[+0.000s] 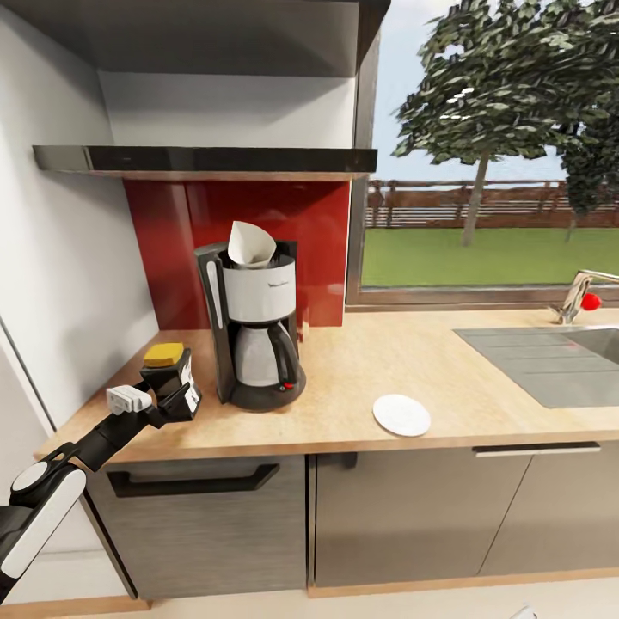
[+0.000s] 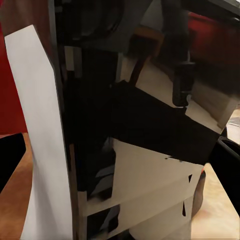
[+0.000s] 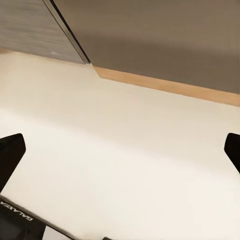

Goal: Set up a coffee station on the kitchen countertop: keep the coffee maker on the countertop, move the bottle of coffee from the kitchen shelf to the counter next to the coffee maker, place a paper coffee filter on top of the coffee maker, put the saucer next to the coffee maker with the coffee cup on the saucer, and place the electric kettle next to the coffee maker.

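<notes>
My left gripper (image 1: 174,389) is clenched on the coffee bottle (image 1: 167,368), its yellow cap up, and I hold it low over the left end of the countertop (image 1: 361,378), just beside the coffee maker (image 1: 254,327). So the step in hand is setting the bottle down next to the machine; I cannot tell whether its base touches the wood yet. The filter (image 1: 250,244) sits on top of the maker, and the saucer (image 1: 401,415) lies near the front edge to the maker's right, with no cup on it. The shelf (image 1: 206,160) above is bare along the edge I can see. In my left wrist view the bottle's body (image 2: 150,130) looms very close and mostly hides the maker, so I judge the lowering must be straight down, without nudging it. My right gripper (image 3: 120,150) hangs with jaws spread wide, holding nothing, over pale floor (image 3: 125,130) by the cabinet base. Next I would let go and back off leftward.
</notes>
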### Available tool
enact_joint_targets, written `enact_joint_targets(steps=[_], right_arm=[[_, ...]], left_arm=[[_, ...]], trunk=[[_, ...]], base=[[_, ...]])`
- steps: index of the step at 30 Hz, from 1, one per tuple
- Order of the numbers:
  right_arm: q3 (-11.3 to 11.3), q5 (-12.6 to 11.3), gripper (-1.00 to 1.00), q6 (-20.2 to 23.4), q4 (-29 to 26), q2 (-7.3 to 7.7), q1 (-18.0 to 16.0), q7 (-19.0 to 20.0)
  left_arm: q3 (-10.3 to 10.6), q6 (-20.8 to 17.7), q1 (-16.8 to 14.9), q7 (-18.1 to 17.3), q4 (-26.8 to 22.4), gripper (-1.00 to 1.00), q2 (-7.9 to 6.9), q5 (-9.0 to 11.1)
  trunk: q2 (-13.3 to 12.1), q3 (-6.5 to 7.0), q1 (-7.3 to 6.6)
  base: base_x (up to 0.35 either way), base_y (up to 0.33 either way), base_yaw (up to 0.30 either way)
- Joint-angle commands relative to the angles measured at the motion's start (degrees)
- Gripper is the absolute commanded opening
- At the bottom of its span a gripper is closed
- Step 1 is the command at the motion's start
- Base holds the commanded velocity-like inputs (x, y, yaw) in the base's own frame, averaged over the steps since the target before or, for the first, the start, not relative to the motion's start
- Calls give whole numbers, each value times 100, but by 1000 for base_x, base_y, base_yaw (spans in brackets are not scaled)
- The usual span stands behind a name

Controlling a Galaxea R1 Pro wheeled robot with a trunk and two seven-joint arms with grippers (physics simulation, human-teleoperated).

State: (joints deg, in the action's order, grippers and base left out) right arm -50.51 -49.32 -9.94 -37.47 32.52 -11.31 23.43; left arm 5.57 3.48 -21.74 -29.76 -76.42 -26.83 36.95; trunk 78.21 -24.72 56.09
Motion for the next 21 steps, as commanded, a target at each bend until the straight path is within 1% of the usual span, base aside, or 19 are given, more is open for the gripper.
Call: enact_joint_targets(steps=[1, 18, 21], right_arm=[[-47, -60, 100, -34, 3, 7, -12, 4], [-47, -60, 100, -34, 11, 8, -12, 4], [-47, -58, 100, -34, 12, 8, -12, -2]], left_arm=[[14, 21, -6, -6, 4, -100, -6, 40], [6, 57, -6, 2, -17, -100, -6, 20], [5, 243, -6, 46, -3, -100, -6, -245]], trunk=[[46, -25, 23], [46, -25, 23], [46, -25, 23]], base=[[0, 0, 0], [0, 0, 0], [0, 0, 0]])
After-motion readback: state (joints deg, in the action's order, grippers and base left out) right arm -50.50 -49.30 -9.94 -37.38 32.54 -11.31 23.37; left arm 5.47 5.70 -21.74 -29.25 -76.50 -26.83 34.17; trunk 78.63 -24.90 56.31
